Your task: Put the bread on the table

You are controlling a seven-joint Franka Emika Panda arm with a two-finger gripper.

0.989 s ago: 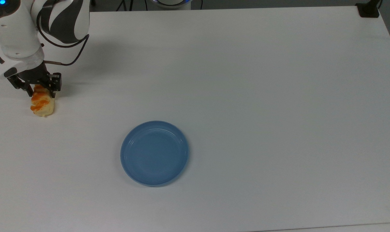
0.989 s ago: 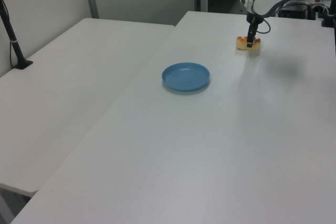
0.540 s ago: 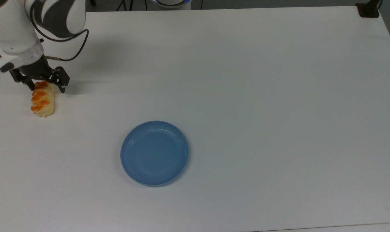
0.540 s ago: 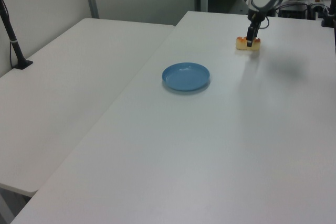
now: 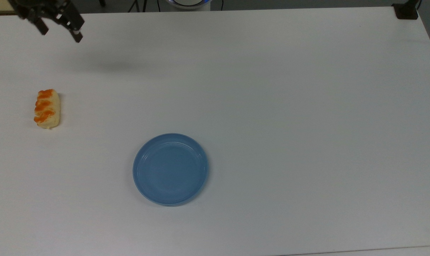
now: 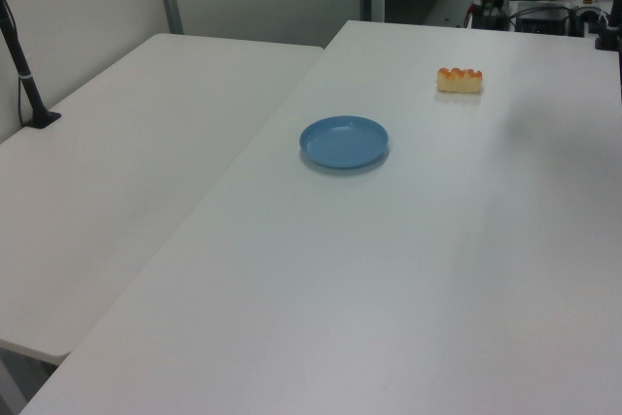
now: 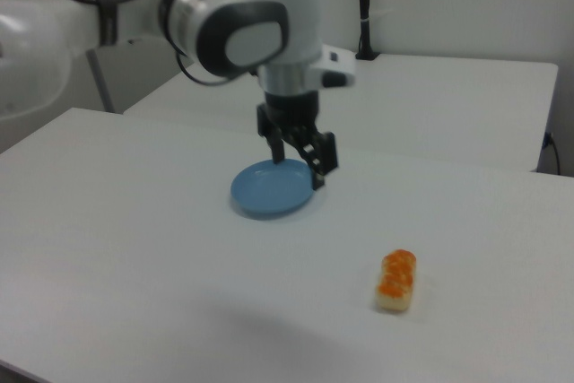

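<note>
At the left edge of the top view, a little above mid-height, the bread (image 5: pixel 47 108) lies flat on the white table (image 5: pixel 272 89), its long axis running up and down the frame and its four orange-browned lumps facing up. In the left view the same bun (image 6: pixel 460 80) sits in the upper right of the frame, and in the right view it rests in the lower right (image 7: pixel 395 280), with bare tabletop on all sides and nothing touching it.

The gripper (image 5: pixel 60 31) shows in the top view's upper left corner, well apart from the bread and above it in the frame. Its two dark fingers (image 5: pixel 78 35) are spread wide with nothing between them. In the right view the gripper (image 7: pixel 300 164) hangs from the white arm (image 7: pixel 251 15) just above centre, clear of the table, fingers likewise parted and empty.

The round blue plate (image 5: pixel 144 188) lies below centre in the top view, somewhat to the left, well apart from the bread, and it holds nothing. In the left view the plate (image 6: pixel 321 155) sits near mid-frame; in the right view it (image 7: pixel 251 205) shows partly behind the gripper.
</note>
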